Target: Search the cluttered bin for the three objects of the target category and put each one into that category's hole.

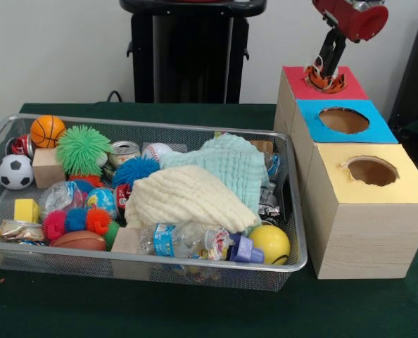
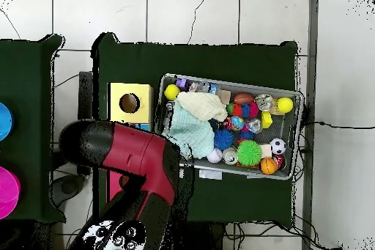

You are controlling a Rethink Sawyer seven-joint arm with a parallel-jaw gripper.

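near: silver wire-mesh bin of balls, cans and cloths on the green desk, well below-left of the end effector | end effector: over the red-topped box hole, right at an orange-black striped spiky toy, unclear whether holding it or has let go

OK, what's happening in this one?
The robot arm's gripper is down at the red-topped box, the farthest of three boxes beside the bin, with an orange, spiky-looking object right under it at the hole. Whether the gripper is holding it or has let go is unclear. The wire bin is full of clutter: balls, cans, wooden blocks, plastic bottles, and two cloths draped over the middle. The blue and yellow boxes' holes look empty.
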